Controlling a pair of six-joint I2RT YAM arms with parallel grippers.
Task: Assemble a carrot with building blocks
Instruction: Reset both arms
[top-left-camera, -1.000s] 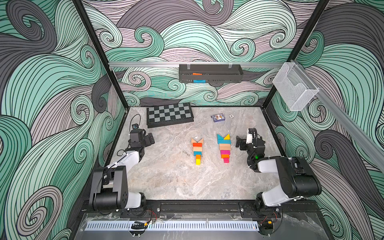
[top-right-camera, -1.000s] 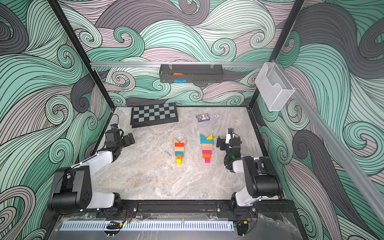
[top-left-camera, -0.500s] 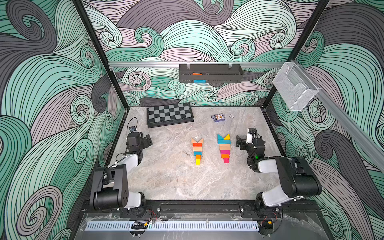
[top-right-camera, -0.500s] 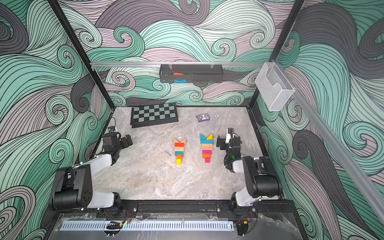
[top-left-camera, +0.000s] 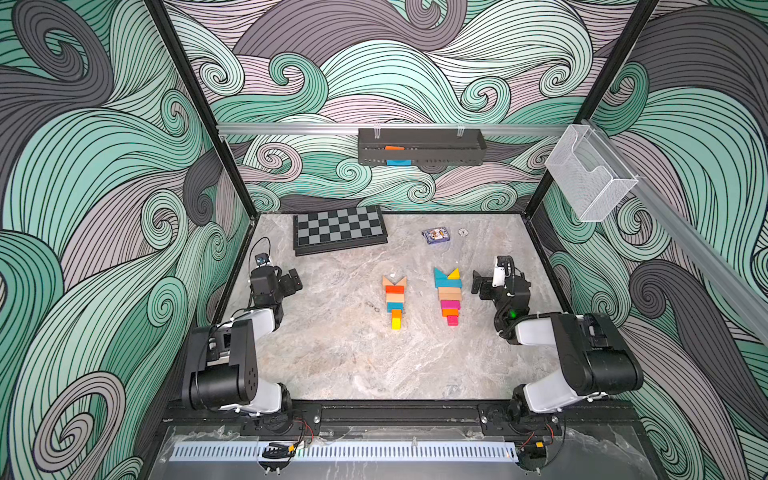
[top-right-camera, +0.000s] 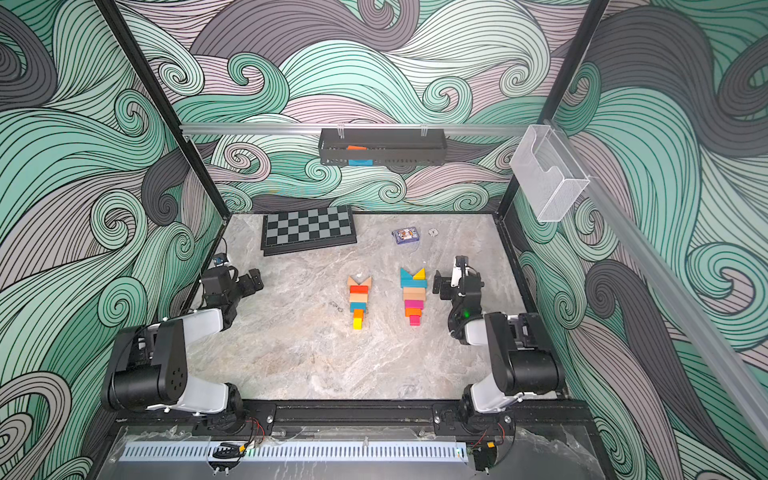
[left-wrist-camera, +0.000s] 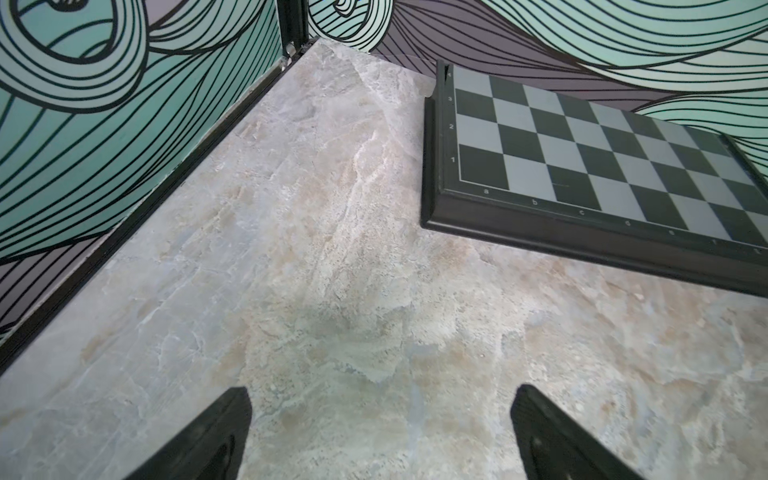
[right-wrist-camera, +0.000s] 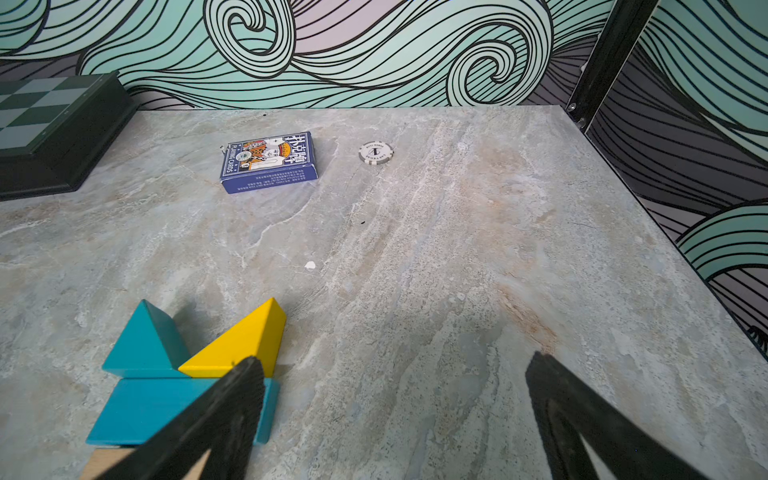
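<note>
In both top views the building blocks (top-left-camera: 394, 301) lie flat on the worktop (top-left-camera: 353, 365) in 2 tapering rows. Their long axes run back to front, wedge ends toward the chequered board (top-left-camera: 338, 228), narrow tips toward the arm bases. The left claw (top-left-camera: 293, 280) hangs near the left wall, well apart from them; the right claw (top-left-camera: 478, 284) sits just beside the right row's teal bar (top-left-camera: 448, 284). The left wrist view shows its claw spread wide above bare worktop near the board's corner. The right wrist view shows that claw spread too, holding nothing, 1 finger (right-wrist-camera: 224, 415) overlapping the teal bar, which the teal wedge (right-wrist-camera: 145, 345) and yellow wedge (right-wrist-camera: 245, 340) abut.
</note>
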